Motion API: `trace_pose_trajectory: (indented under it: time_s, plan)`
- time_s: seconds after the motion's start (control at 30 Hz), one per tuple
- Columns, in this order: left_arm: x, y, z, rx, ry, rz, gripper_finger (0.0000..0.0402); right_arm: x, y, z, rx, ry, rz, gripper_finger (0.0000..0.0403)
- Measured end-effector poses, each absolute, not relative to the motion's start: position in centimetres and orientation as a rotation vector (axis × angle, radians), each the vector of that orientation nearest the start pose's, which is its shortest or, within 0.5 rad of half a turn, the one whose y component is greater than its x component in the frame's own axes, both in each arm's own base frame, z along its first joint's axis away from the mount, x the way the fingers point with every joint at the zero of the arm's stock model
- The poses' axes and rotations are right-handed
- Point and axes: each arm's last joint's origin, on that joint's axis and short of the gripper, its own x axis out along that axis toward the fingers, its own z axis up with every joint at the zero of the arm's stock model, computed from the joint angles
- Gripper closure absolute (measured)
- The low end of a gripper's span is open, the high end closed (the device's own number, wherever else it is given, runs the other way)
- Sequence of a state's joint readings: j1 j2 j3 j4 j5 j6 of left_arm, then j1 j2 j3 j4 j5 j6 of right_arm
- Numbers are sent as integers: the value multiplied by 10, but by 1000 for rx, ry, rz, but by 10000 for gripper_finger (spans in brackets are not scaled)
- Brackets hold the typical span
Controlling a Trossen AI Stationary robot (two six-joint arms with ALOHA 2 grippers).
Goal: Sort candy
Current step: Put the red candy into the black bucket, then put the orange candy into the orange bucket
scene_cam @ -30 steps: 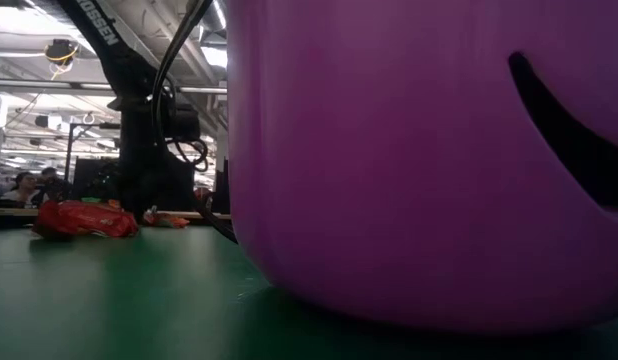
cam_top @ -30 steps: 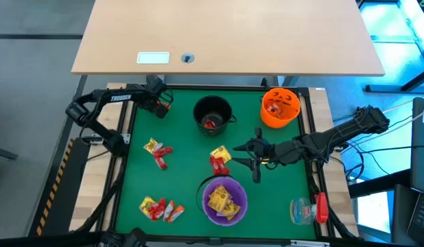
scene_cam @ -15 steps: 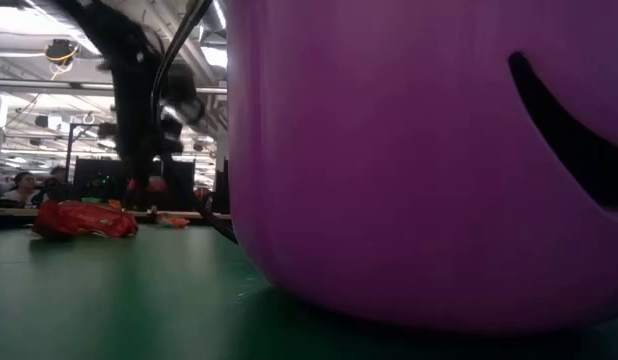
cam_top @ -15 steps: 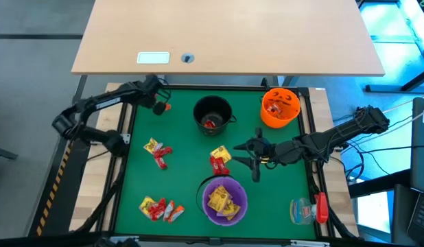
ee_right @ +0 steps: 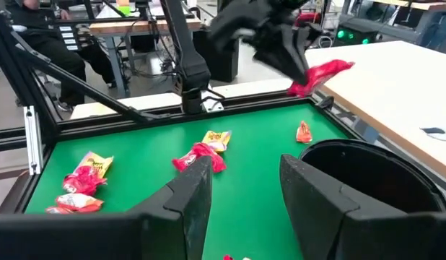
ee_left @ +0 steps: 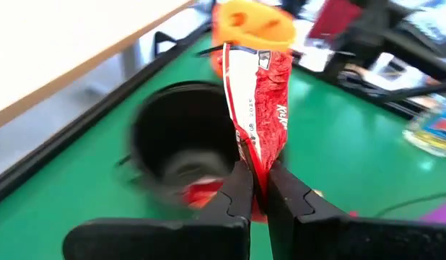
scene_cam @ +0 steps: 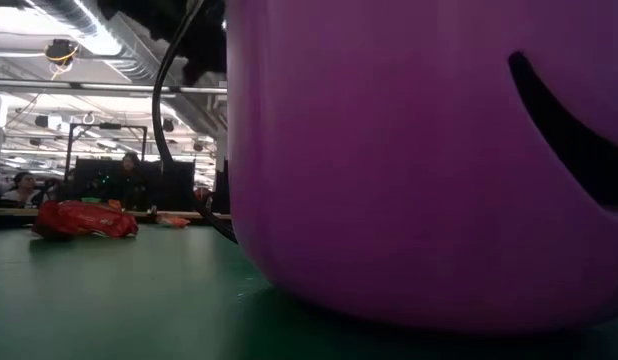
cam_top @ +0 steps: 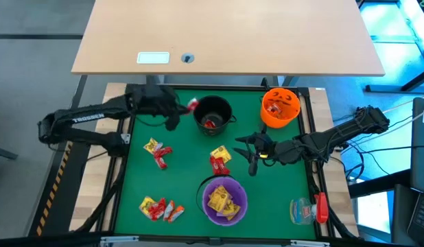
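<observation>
My left gripper (cam_top: 179, 110) is shut on a red wrapped candy (cam_top: 192, 104), held in the air beside the left rim of the black bowl (cam_top: 213, 113); the right wrist view shows that candy (ee_right: 320, 74) clear of the mat. A red candy (ee_left: 201, 193) lies inside the black bowl. My right gripper (cam_top: 252, 159) hangs open above the mat between the orange bowl (cam_top: 280, 107) and the purple bowl (cam_top: 224, 199), nothing between its fingers (ee_right: 187, 202). Loose candy lies on the green mat in three small heaps (cam_top: 158, 152), (cam_top: 159, 208), (cam_top: 219, 160). My left gripper pinches one end of the red wrapper (ee_left: 253, 162) between its two fingers. The fingers come from the table's left, slanting down. The rest of the candy (ee_left: 259, 87) sticks out past the fingertips, lifted clear of the mat and short of the black bowl's opening.
The purple bowl (scene_cam: 429, 160) holds yellow candy and fills most of the low view. The orange bowl holds red-orange candy. A clear plastic item with a red part (cam_top: 308, 209) lies at the near right corner. A small orange candy (ee_right: 304, 132) lies near the far left corner.
My left gripper has risen from the mat's far left corner with the red candy and swung toward the table's right, up to the black bowl's left rim, tipping from pointing down to nearly level. My right gripper has stayed in place, turning slightly.
</observation>
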State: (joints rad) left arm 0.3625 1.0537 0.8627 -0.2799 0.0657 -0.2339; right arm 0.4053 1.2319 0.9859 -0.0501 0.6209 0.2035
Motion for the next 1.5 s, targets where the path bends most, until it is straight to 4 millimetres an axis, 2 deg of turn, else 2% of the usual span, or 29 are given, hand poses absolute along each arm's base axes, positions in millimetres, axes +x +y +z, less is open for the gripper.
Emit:
trace_pose_trajectory:
  time_s: [0.13, 0.3, 0.5, 0.67, 0.77, 0.9, 1.23, 1.33, 1.5]
  plan:
    - [245, 64, 295, -281, 365, 268, 396, 257, 92, 325, 65, 229, -239, 242]
    - [277, 66, 275, -243, 349, 268, 387, 257, 92, 325, 95, 225, -243, 242]
    - [290, 87, 249, -266, 425, 352, 346, 257, 92, 325, 117, 224, -246, 242]
    - [290, 92, 246, -274, 434, 330, 287, 257, 92, 325, 118, 224, -246, 242]
    - [287, 92, 252, -241, 421, 334, 257, 257, 92, 325, 118, 225, -246, 242]
    - [278, 90, 267, -204, 367, 346, 236, 256, 92, 325, 118, 226, -246, 242]
    - [254, 83, 319, -98, 91, 377, 235, 256, 92, 324, 117, 228, -246, 242]
    - [253, 82, 324, -76, 57, 375, 235, 256, 92, 324, 116, 229, -247, 242]
    - [256, 83, 321, -77, 71, 376, 235, 256, 92, 324, 114, 231, -247, 242]
